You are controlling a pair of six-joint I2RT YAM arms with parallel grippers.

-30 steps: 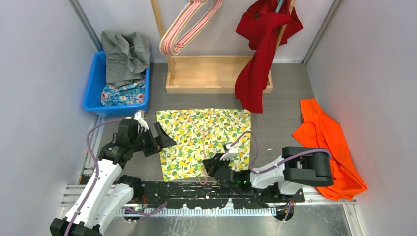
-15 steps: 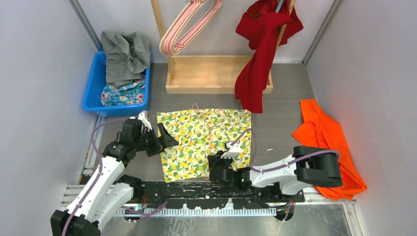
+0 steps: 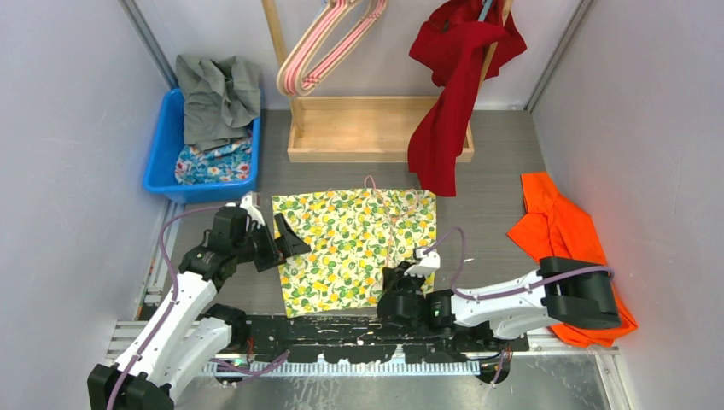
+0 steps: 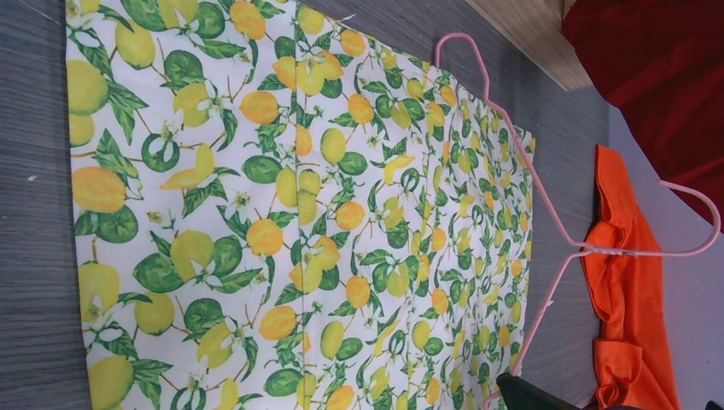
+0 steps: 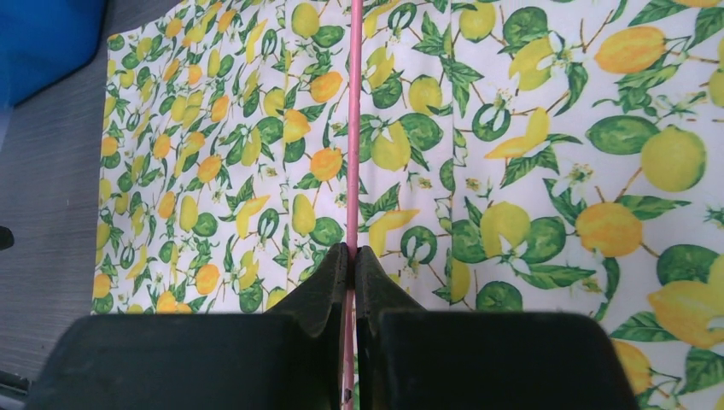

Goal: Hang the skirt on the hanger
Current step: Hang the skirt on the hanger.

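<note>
The lemon-print skirt (image 3: pixel 354 248) lies spread flat on the grey bench (image 3: pixel 491 171), in the middle, just in front of the wooden rack (image 3: pixel 376 128); a pink wire hanger (image 5: pixel 353 128) is held above the skirt's right half, its hook reaching the far hem; the right end effector (image 5: pixel 351 256) sits low at the skirt's near edge, its fingers pressed together and pinching the hanger's wire; the left end effector (image 3: pixel 288 238) hovers at the skirt's left edge with its fingers spread wide and nothing between them; an orange garment (image 3: pixel 568 248) lies crumpled to the right; a red garment (image 3: pixel 452 85) hangs from the rack beside more pink hangers (image 3: pixel 329 43); a blue bin (image 3: pixel 160 154) at far left holds a grey garment (image 3: pixel 218 98).
</note>
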